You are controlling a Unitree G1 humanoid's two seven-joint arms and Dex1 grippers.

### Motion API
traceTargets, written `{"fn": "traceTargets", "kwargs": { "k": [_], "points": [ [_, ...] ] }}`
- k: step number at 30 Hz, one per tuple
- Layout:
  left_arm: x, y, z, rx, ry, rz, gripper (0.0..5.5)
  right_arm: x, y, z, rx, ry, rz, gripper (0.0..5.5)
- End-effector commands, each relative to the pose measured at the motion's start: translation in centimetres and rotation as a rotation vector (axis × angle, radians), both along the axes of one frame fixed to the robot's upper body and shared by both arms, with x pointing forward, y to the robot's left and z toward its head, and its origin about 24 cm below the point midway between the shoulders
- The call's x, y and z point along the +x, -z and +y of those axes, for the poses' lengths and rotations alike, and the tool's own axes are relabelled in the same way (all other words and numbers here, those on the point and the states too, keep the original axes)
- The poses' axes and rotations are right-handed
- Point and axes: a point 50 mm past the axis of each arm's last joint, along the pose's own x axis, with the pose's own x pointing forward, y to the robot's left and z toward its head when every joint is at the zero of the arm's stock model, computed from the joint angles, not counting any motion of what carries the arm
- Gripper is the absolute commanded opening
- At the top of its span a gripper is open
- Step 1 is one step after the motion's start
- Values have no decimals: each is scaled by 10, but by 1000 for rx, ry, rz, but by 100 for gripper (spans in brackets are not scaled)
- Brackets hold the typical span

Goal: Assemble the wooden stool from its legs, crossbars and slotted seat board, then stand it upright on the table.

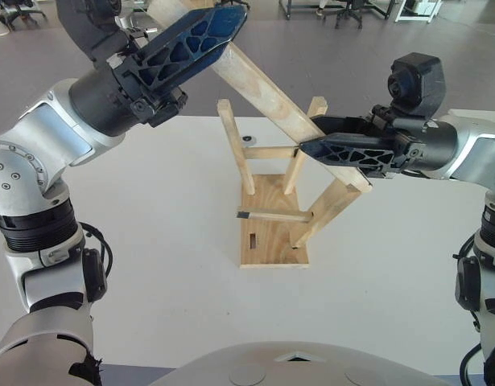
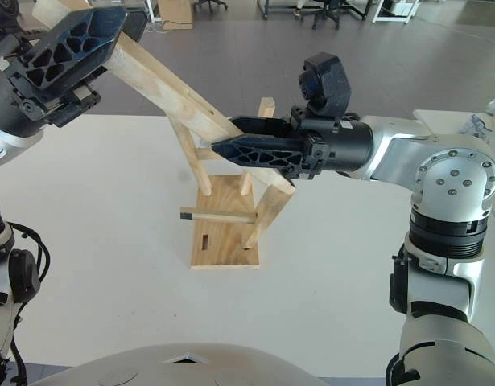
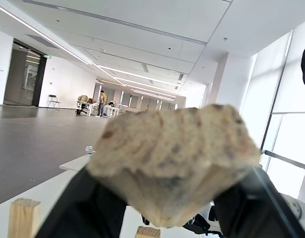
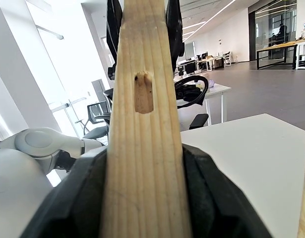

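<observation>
The left claw (image 1: 231, 28) and right claw (image 1: 310, 135) each pinch one slanted wooden leg (image 1: 263, 92) above the seat board (image 1: 271, 241) lying mid-worktop (image 1: 150, 241).

No legible text, labels, numbers or signs anywhere in view.

A white table (image 1: 150, 241) stands on a smooth grey floor (image 1: 327, 72) in a large open hall. Beyond its far edge, wheeled chairs (image 1: 350, 11) and desks (image 1: 416, 10) line the back. The white ceiling (image 3: 142, 29) carries long light strips (image 3: 43, 34). The walls (image 3: 68, 79) are white, with a dark doorway (image 3: 28, 74) and a lone chair (image 3: 53, 101) beside it. Tall windows (image 3: 286, 139) let in bright daylight. A long desk (image 4: 283, 47) stands before a glass partition (image 4: 271, 20).
</observation>
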Motion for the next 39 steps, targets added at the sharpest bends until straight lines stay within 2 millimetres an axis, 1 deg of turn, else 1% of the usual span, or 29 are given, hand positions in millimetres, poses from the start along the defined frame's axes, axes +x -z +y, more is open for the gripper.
{"fn": "traceTargets", "kwargs": {
  "k": [1, 3, 4, 6, 7, 8, 10, 13, 15, 16, 18, 19, 23, 25, 26, 28, 32, 36, 39],
  "points": [
    [13, -22, 17, -88, -137, -37, 205, 10, -20, -5, 62, 89, -59, 260],
    [12, -30, 30, -67, -201, -80, 204, 16, -26, -11, 84, 164, -88, 294],
    [12, -36, 40, -54, -243, -107, 204, 20, -29, -15, 106, 211, -102, 318],
    [7, -50, 61, -43, -318, -154, 204, 26, -34, -25, 150, 305, -127, 319],
    [3, -52, 71, -1, -337, -174, 204, 28, -36, -33, 173, 357, -137, 319],
    [0, -51, 80, 69, -354, -188, 204, 30, -36, -41, 186, 408, -149, 319],
    [0, -41, 93, 216, -395, -195, 204, 30, -37, -54, 205, 481, -162, 319],
    [4, -13, 102, 433, -416, -214, 204, 28, -34, -63, 196, 529, -166, 319],
    [9, 12, 102, 588, -441, -262, 204, 29, -32, -64, 195, 538, -165, 319],
    [9, 24, 100, 631, -440, -290, 204, 30, -32, -64, 195, 540, -163, 319],
    [7, 40, 96, 636, -416, -333, 204, 31, -31, -64, 192, 540, -161, 319],
    [3, 46, 94, 586, -373, -333, 204, 31, -31, -64, 189, 541, -159, 319],
    [-9, 62, 93, 499, -266, -315, 204, 31, -28, -64, 176, 543, -156, 319],
    [-12, 71, 93, 544, -205, -296, 204, 31, -26, -63, 167, 548, -157, 319],
    [-12, 75, 93, 577, -185, -302, 204, 31, -26, -62, 165, 549, -157, 319],
    [-11, 81, 92, 580, -168, -310, 204, 31, -25, -59, 162, 549, -159, 319],
    [-8, 94, 78, 470, -114, -328, 204, 33, -23, -52, 144, 539, -160, 319],
    [-6, 109, 73, 452, -85, -297, 204, 37, -22, -47, 135, 525, -161, 319],
    [-5, 116, 65, 460, -53, -304, 204, 40, -23, -43, 131, 512, -167, 319]
  ]
}}
